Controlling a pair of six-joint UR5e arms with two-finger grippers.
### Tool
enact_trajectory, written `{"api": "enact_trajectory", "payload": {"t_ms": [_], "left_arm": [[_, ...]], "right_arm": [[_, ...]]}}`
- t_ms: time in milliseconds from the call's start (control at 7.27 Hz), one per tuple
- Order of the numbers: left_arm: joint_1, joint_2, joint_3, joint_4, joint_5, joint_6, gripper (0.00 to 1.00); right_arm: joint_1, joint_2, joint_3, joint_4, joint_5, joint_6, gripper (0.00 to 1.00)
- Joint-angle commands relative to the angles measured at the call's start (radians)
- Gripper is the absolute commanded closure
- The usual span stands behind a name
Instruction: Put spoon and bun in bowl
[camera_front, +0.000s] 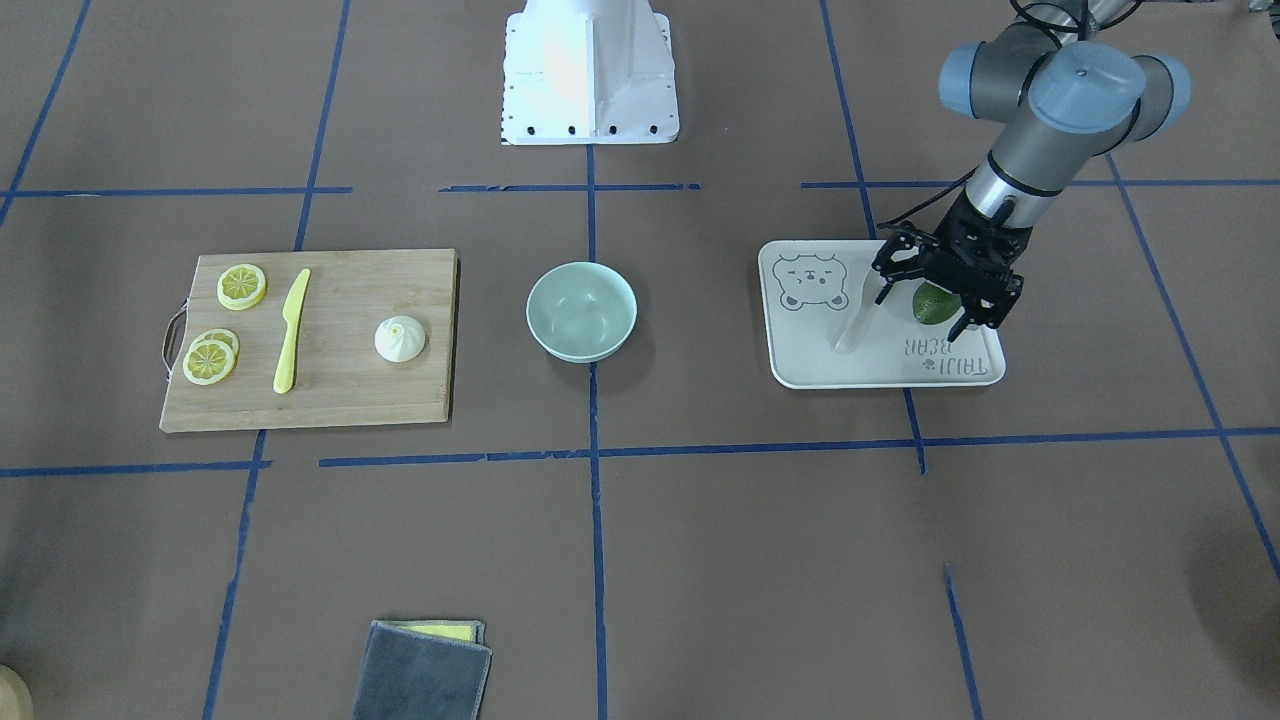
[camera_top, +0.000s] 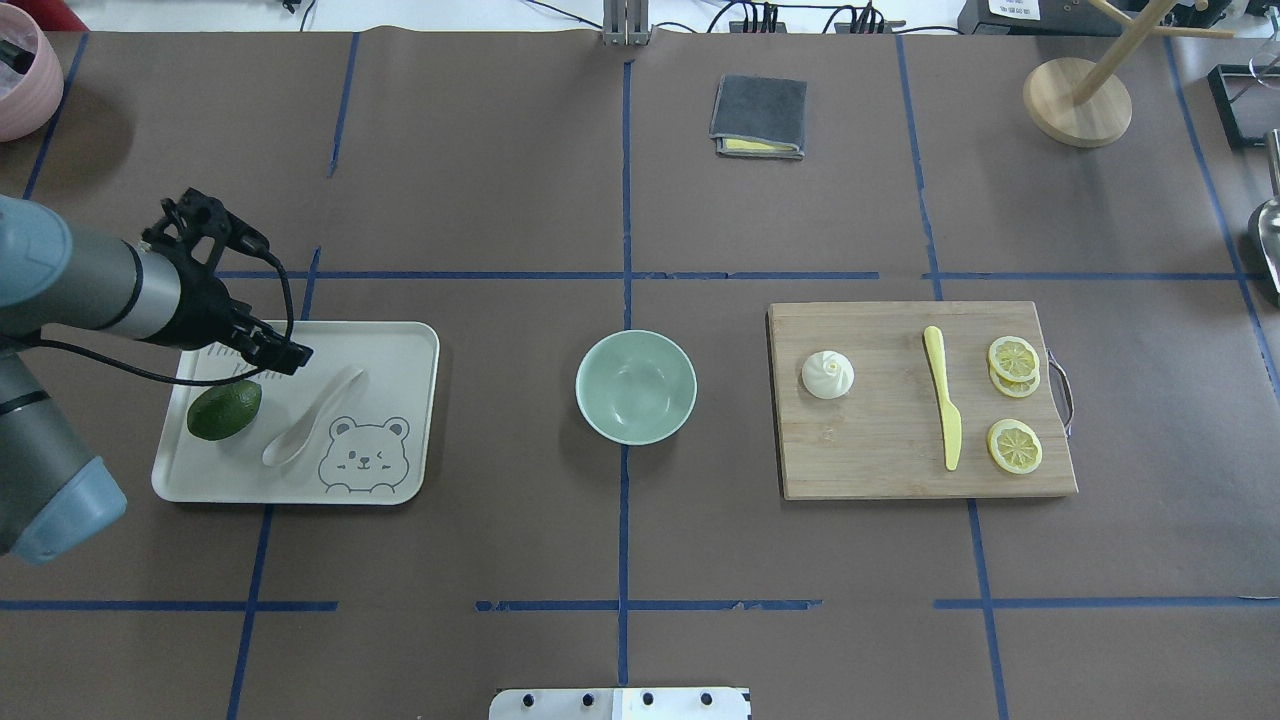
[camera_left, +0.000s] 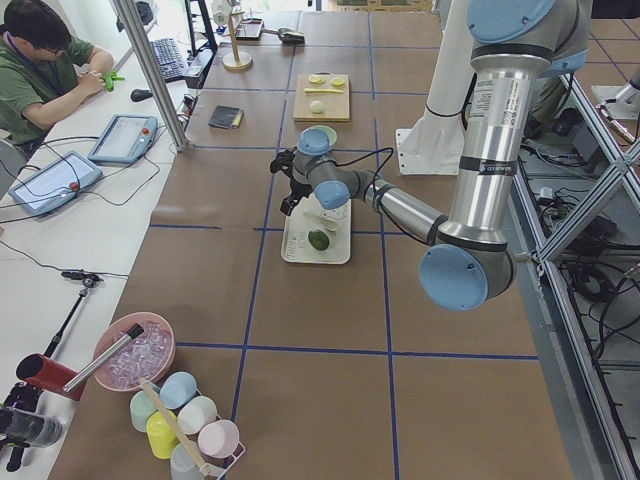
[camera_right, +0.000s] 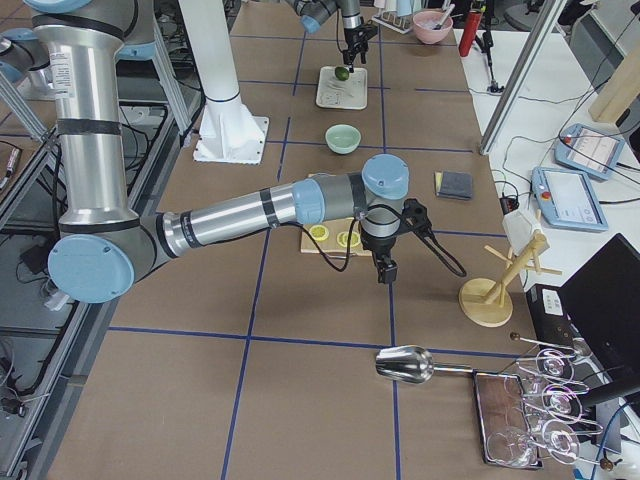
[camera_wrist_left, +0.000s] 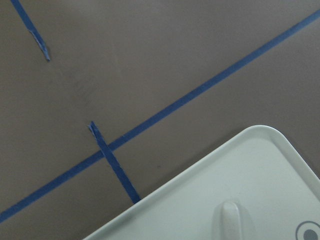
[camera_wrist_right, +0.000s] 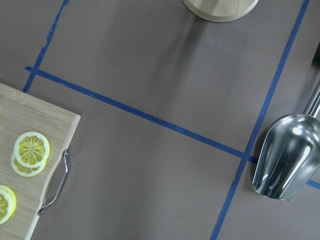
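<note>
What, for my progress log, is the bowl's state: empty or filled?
Empty: the bowl shows bare inside; spoon on tray, bun on board.

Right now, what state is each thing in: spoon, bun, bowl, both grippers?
spoon: lying on the tray, not gripped.
bun: upright on the cutting board.
bowl: upright, empty.
left gripper: open, above the tray.
right gripper: beyond the cutting board; open or shut, cannot tell.

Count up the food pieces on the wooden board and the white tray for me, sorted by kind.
Lemon slices: 3 (two of them overlap)
Bun: 1
Green fruit: 1
Total: 5
</note>
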Motion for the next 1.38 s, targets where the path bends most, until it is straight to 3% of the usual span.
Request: {"api": "enact_trajectory", "payload": {"t_ms": [0, 138, 413, 688, 826, 963, 1101, 1239], "left_arm": [[0.089, -0.001, 0.018, -0.003, 0.055, -0.050, 0.02], [0.123, -0.005, 0.022, -0.005, 0.063, -0.091, 0.07], [0.145, -0.008, 0.041, -0.013, 0.086, -0.094, 0.30], [0.146, -0.008, 0.061, -0.033, 0.088, -0.094, 0.38], [0.149, -0.011, 0.064, -0.031, 0.088, -0.094, 0.54], [0.150, -0.012, 0.064, -0.033, 0.088, -0.094, 0.85], [0.150, -0.012, 0.064, -0.033, 0.091, -0.094, 1.00], [0.148, -0.012, 0.056, -0.033, 0.111, -0.096, 1.00]], "right_arm": [[-0.003, 0.000, -0.001, 0.000, -0.002, 0.000, 0.00], [-0.003, 0.000, -0.003, 0.000, -0.003, 0.000, 0.00], [-0.003, 0.000, -0.003, 0.000, -0.003, 0.000, 0.00], [-0.003, 0.000, -0.003, 0.000, -0.003, 0.000, 0.00], [-0.003, 0.000, -0.003, 0.000, -0.003, 0.000, 0.00], [-0.003, 0.000, -0.003, 0.000, -0.003, 0.000, 0.00], [-0.003, 0.000, -0.003, 0.000, -0.003, 0.000, 0.00], [-0.005, 0.000, -0.003, 0.000, -0.002, 0.000, 0.00]]}}
